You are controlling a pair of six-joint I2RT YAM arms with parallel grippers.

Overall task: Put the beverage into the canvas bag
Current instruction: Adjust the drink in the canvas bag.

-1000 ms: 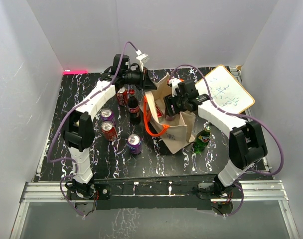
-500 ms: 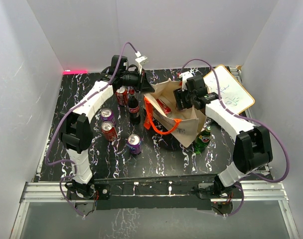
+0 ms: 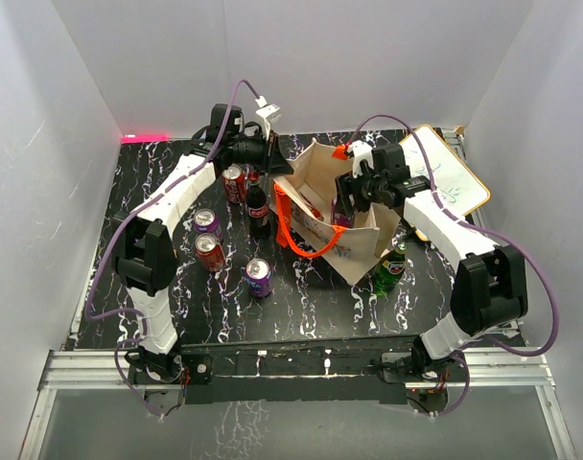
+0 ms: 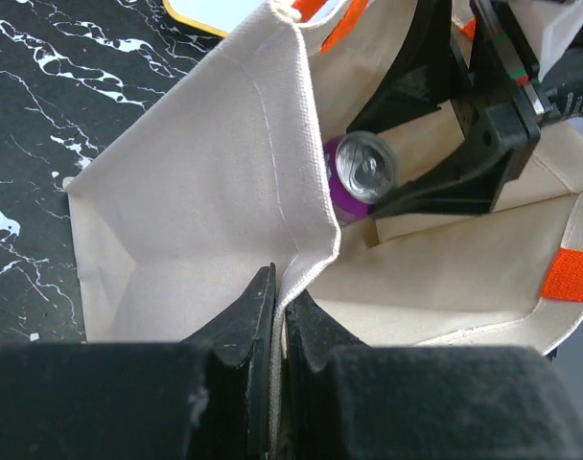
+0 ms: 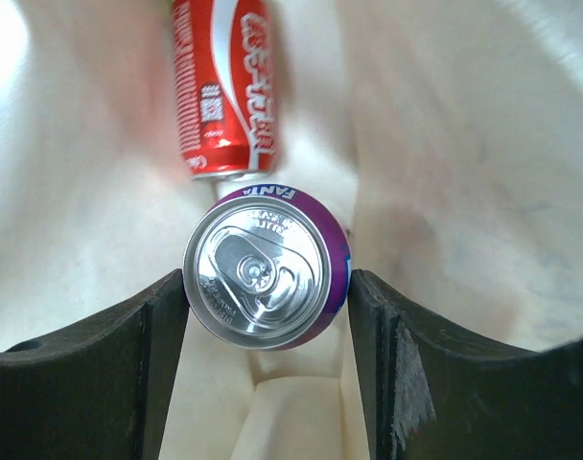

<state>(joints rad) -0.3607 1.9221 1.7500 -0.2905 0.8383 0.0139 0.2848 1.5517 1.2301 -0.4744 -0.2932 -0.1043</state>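
Inside the bag [image 4: 196,192], my right gripper [image 5: 268,287] grips a purple can [image 5: 263,273] near a red can [image 5: 222,86], while my left gripper [image 4: 280,302] pinches the bag's rim tight.

Tabletop [image 3: 301,316]: black, white-veined. Canvas bag [image 3: 354,251] stands on it. Left of the bag: cola bottle [image 3: 258,209], red can [image 3: 234,182], purple can [image 3: 208,222], second red can [image 3: 210,252], second purple can [image 3: 259,278]. Green bottle [image 3: 389,270] stands just right of the bag, with the whiteboard [image 3: 445,177] farther right.
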